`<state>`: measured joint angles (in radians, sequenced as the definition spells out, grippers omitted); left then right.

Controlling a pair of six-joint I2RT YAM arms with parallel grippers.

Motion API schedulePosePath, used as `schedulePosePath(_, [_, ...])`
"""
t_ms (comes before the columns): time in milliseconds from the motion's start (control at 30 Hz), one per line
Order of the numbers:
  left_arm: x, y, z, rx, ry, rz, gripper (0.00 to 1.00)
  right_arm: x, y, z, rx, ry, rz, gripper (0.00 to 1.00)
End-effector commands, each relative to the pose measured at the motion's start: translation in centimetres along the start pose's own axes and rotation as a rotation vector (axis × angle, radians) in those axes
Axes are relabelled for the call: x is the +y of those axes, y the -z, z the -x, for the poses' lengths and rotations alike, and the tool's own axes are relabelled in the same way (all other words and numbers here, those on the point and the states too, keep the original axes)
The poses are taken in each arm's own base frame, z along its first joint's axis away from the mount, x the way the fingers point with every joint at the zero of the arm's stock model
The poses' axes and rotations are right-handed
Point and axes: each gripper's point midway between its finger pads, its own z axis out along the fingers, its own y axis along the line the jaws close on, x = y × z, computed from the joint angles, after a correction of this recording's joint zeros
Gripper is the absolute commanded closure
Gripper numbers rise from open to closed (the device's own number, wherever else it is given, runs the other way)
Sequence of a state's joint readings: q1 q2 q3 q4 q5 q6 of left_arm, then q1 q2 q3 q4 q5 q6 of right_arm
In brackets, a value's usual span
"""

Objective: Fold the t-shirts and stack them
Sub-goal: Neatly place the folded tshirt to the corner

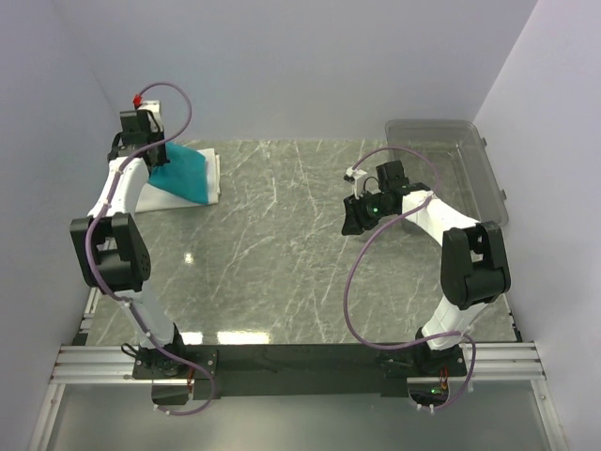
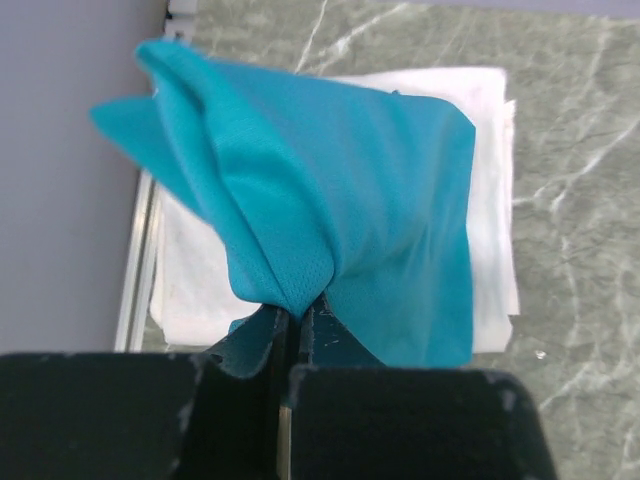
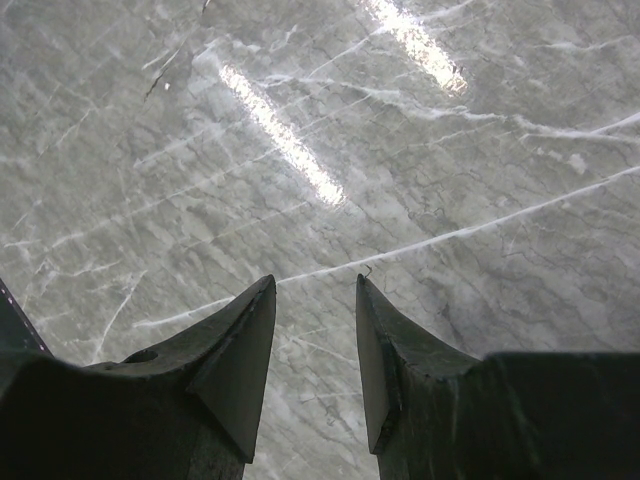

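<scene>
The left claw is shut tight. It pinches a fold of the teal t-shirt between its two black fingers. The cloth bunches up where it is pinched. From there it spreads out wide and hangs loose.

The teal t-shirt is at the far left of the table, close to the left wall. Under it lies the white folded piece, flat on the table. The teal shirt covers most of it. A white edge peeks out on the right side and on the left side of the teal cloth.

The right claw is about half open, and nothing is between its fingers. It hangs over bare grey marble, right of the middle of the table, with its tips pointing down. It is well apart from both shirts.

A clear plastic bin sits in the far right corner of the table, near the right arm.
</scene>
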<state>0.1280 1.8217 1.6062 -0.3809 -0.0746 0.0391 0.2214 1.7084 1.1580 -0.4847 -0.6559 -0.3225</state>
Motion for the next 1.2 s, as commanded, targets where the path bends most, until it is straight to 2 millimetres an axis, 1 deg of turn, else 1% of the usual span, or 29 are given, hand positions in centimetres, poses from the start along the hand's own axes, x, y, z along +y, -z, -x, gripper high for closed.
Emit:
schedulePosePath(0, [-0.7, -1.8, -0.1, -0.026, 0.042, -0.054, 1.00, -0.4, 0.2, 0.9, -0.027, 0.011, 0.003, 0.55])
schedulePosePath(33, [-0.4, -2.6, -0.9, -0.009, 0.043, -0.049, 1.00, -0.5, 0.2, 0.9, -0.028, 0.009, 0.001, 0.55])
schedulePosePath(100, [-0.2, -3.5, -1.6, 0.008, 0.089, -0.041, 0.99, -0.5, 0.3, 0.8, -0.026, 0.008, 0.001, 0.55])
schedulePosePath(133, [-0.1, -4.3, -2.3, 0.027, 0.107, -0.049, 0.99, -0.5, 0.3, 0.8, -0.026, 0.007, -0.001, 0.55])
schedulePosePath(200, [0.2, -5.2, -3.2, 0.048, 0.133, -0.047, 0.99, -0.5, 0.3, 0.7, -0.023, 0.007, -0.002, 0.55])
schedulePosePath(300, [1.8, -5.9, -4.1, 0.066, 0.166, -0.014, 0.99, -0.5, 0.4, 0.6, -0.025, 0.005, -0.002, 0.55])
schedulePosePath(400, [3.6, -6.9, -5.8, 0.108, 0.218, 0.017, 0.94, -0.6, 0.4, 0.6, -0.025, 0.002, -0.003, 0.55])
schedulePosePath(433, [3.8, -7.0, -6.0, 0.113, 0.225, 0.021, 0.92, -0.6, 0.4, 0.6, -0.023, 0.002, -0.001, 0.55])
schedulePosePath(467, [4.1, -7.1, -6.3, 0.122, 0.232, 0.026, 0.83, -0.5, 0.4, 0.7, -0.025, 0.005, -0.001, 0.55])
schedulePosePath(533, [5.6, -7.4, -6.7, 0.134, 0.247, 0.093, 0.69, -0.6, 0.3, 0.5, -0.021, 0.001, 0.002, 0.55])
schedulePosePath(567, [5.9, -7.2, -6.9, 0.146, 0.249, 0.113, 0.59, -0.6, 0.3, 0.5, -0.021, 0.001, 0.003, 0.55])
schedulePosePath(633, [7.4, -7.0, -7.1, 0.156, 0.263, 0.198, 0.51, -0.6, 0.2, 0.5, -0.020, 0.000, 0.006, 0.55])
schedulePosePath(667, [8.9, -6.5, -7.2, 0.165, 0.259, 0.291, 0.45, -0.5, 0.2, 0.5, -0.019, 0.002, 0.008, 0.55])
schedulePosePath(700, [9.6, -6.1, -7.3, 0.167, 0.276, 0.344, 0.40, -0.6, 0.2, 0.5, -0.020, 0.000, 0.010, 0.55])
schedulePosePath(767, [10.9, -5.4, -7.3, 0.173, 0.279, 0.406, 0.37, -0.5, 0.2, 0.6, -0.022, 0.003, 0.011, 0.55])
schedulePosePath(833, [11.0, -4.6, -6.2, 0.144, 0.282, 0.404, 0.35, -0.5, 0.3, 0.7, -0.024, 0.006, 0.009, 0.55])
schedulePosePath(867, [10.9, -3.9, -5.4, 0.123, 0.289, 0.392, 0.32, -0.5, 0.4, 0.7, -0.023, 0.009, 0.008, 0.55])
schedulePosePath(900, [10.7, -3.7, -4.8, 0.108, 0.293, 0.377, 0.31, -0.5, 0.4, 0.8, -0.026, 0.011, 0.008, 0.55])
schedulePosePath(967, [10.1, -3.1, -3.7, 0.081, 0.298, 0.334, 0.19, -0.4, 0.5, 0.9, -0.028, 0.016, 0.008, 0.55])
schedulePosePath(1000, [9.7, -2.3, -2.8, 0.061, 0.310, 0.301, 0.18, -0.4, 0.5, 0.9, -0.030, 0.016, 0.007, 0.55])
schedulePosePath(1067, [9.3, -1.2, -2.2, 0.043, 0.332, 0.268, 0.18, -0.4, 0.6, 1.0, -0.037, 0.023, 0.006, 0.55])
schedulePosePath(1100, [9.7, -0.7, -2.3, 0.048, 0.350, 0.268, 0.18, -0.3, 0.6, 1.0, -0.037, 0.023, 0.007, 0.55])
schedulePosePath(1167, [9.6, -0.1, -3.0, 0.064, 0.371, 0.245, 0.21, -0.2, 0.7, 1.2, -0.044, 0.031, 0.009, 0.55])
